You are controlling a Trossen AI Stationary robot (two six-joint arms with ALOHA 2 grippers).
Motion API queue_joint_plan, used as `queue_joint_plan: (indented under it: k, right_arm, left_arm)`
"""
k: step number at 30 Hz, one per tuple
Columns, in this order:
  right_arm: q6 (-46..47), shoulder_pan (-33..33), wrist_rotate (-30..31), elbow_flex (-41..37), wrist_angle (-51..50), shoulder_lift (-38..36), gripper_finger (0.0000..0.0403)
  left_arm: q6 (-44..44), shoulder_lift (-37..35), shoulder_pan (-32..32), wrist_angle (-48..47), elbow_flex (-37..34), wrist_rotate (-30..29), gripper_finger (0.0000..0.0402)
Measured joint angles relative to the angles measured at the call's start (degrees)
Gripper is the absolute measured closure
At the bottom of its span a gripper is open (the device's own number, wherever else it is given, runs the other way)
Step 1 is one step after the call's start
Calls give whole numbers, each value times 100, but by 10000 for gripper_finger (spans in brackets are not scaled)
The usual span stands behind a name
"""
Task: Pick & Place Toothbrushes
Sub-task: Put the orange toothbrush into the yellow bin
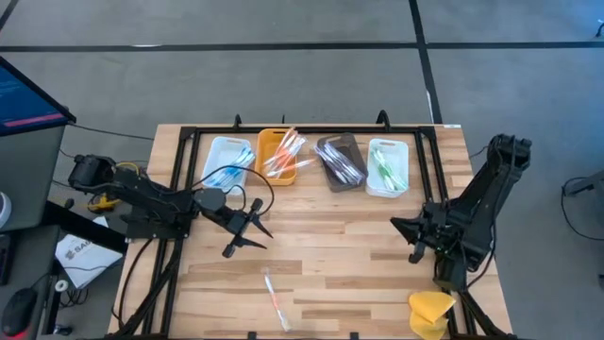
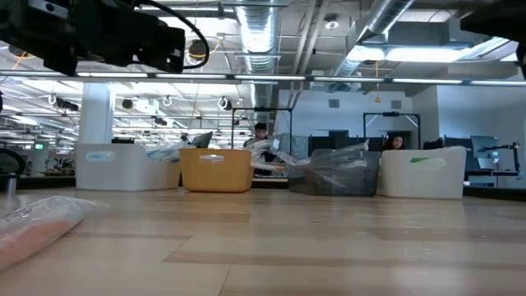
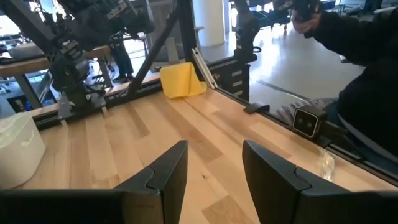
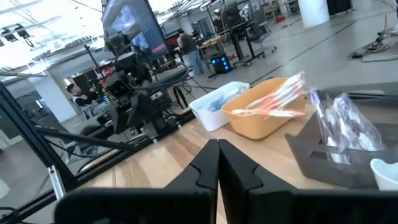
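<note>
One wrapped toothbrush (image 1: 276, 297) with a pink-orange handle lies flat on the wooden table near its front edge; in the low view this toothbrush (image 2: 37, 226) is close at the left. More toothbrushes lie in four trays along the far edge: blue ones (image 1: 229, 170), orange-pink ones (image 1: 285, 153), wrapped ones (image 1: 342, 162) and green ones (image 1: 387, 168). My left gripper (image 1: 247, 241) (image 3: 214, 168) hovers open over the table's left middle, with only bare table between its fingers. My right gripper (image 1: 404, 227) (image 4: 217, 155) is shut on nothing at the right, pointing toward the trays.
The trays are a white one (image 1: 225, 151), an orange one (image 1: 269, 142), a dark one (image 1: 338, 144) and another white one (image 1: 385, 146). A yellow sponge-like lump (image 1: 429, 310) lies at the near right corner. A black frame (image 1: 302, 130) borders the table. The table's middle is bare wood.
</note>
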Motion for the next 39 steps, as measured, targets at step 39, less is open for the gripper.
queue_joint_plan:
  k: [39]
  right_arm:
    - [-12332,-3540,-7634,-930,7169,-2159,403]
  left_arm:
    - [-192,-20,0,-6,-11,24,252]
